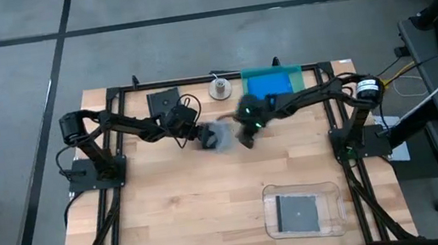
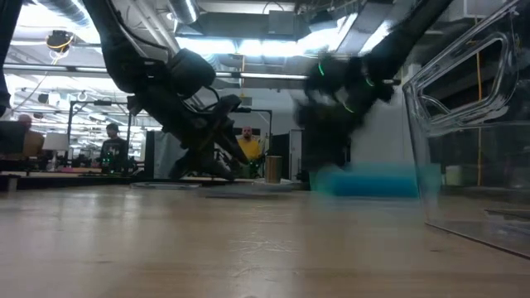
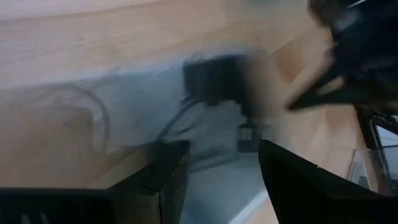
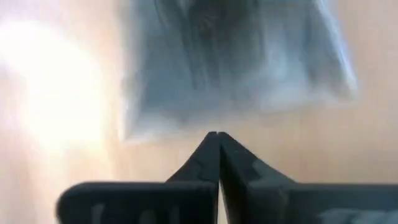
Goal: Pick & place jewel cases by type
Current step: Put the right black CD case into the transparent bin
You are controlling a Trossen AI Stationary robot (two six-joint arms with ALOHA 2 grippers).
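A grey translucent jewel case (image 1: 221, 135) lies between both grippers at the table's middle, blurred. My left gripper (image 1: 203, 135) is at its left edge and open; in the left wrist view its fingers (image 3: 168, 180) stand apart over the case (image 3: 205, 124). My right gripper (image 1: 247, 135) is at its right edge, shut, with its tips (image 4: 215, 135) by the case's edge (image 4: 186, 127). Blue jewel cases (image 1: 268, 84) lie in the teal tray (image 1: 290, 69). One dark case (image 1: 166, 100) lies flat by the far edge. Another (image 1: 298, 212) lies in the clear tray (image 1: 334, 209). My left gripper has its open fingers on either side of the grey case's corner (image 3: 224, 186); I cannot tell whether they touch it. My right gripper's shut tips stand at the case's edge; blur keeps me from telling whether they touch.
A small round spool-like object (image 1: 219, 86) stands by the far edge, left of the teal tray. The clear tray's wall (image 2: 472, 124) rises close on the low view's right. Bare wood (image 1: 180, 214) spreads over the near left part of the table.
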